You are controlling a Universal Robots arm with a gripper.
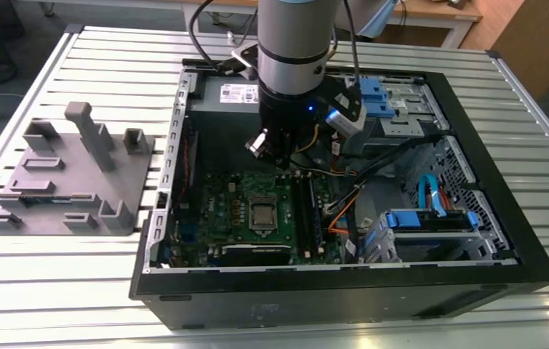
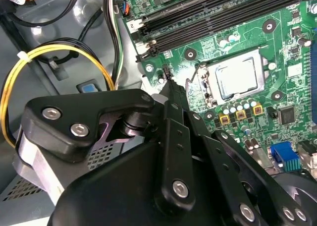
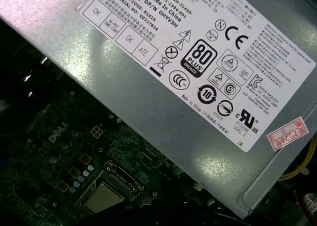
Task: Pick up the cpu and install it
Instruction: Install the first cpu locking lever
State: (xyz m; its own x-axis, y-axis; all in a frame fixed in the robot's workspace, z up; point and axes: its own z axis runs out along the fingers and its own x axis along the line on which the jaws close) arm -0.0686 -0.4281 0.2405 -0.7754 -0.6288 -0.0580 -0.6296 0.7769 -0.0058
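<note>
silvery and flat, the cpu (image 2: 237,79) sits square in its socket on the green motherboard (image 1: 254,211), framed by the metal socket frame (image 2: 208,84); it shows in both wrist views (image 3: 103,197) and in the exterior view (image 1: 262,214). the hand (image 1: 276,149) hangs above the board, apart from the chip and carrying nothing; its dark fingers (image 2: 174,99) look drawn close together at the tip. the open black computer case (image 1: 488,240) lying on the slatted metal desk (image 1: 90,291) holds the board, a grey power supply (image 3: 163,92) with a printed label, yellow and orange cables (image 2: 64,50) and blue drive brackets (image 1: 427,218). off to the exterior view's left, a grey plastic fixture (image 1: 70,182) rests on the desk.
</note>
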